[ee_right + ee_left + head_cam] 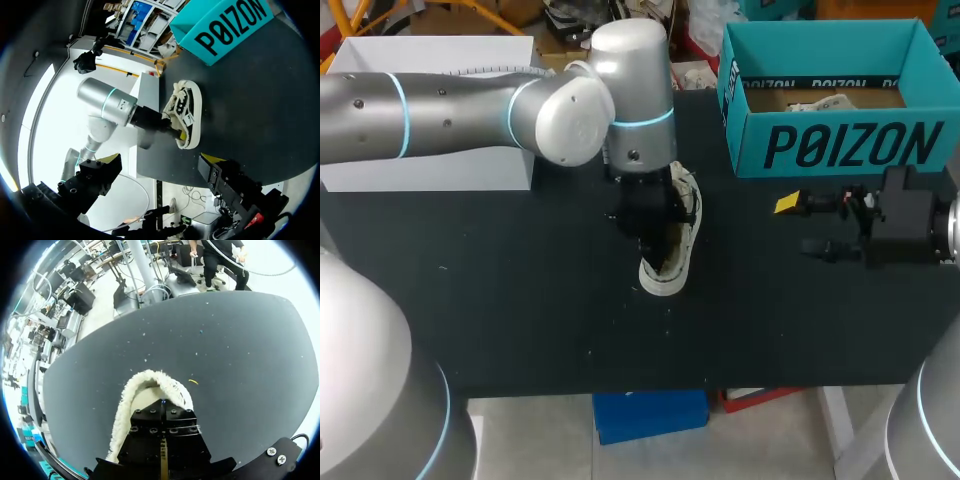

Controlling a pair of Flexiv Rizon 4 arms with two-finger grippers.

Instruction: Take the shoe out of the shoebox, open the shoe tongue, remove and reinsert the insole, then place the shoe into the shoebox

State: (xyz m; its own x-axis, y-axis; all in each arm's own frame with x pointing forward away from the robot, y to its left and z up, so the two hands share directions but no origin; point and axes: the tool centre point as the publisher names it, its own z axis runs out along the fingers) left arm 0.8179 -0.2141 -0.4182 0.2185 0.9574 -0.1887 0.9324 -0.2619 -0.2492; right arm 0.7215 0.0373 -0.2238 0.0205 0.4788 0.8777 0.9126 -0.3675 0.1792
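Two robot arms work over a black matte table [520,280]. An open teal cardboard shoebox [840,145] stands at its far right corner. A cream sneaker with black trim [665,280] sits near the middle of the table, outside the box. Our left gripper [653,235] reaches down into the sneaker's opening; it is shut. Our right gripper [800,226] hovers to the sneaker's right, spread wide, holding nothing.

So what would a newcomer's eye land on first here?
The white shoe in the middle of the black table, with the left pincer down in its opening. Next, the open teal shoebox at the far right corner, and the right pincer open in front of it, touching nothing.
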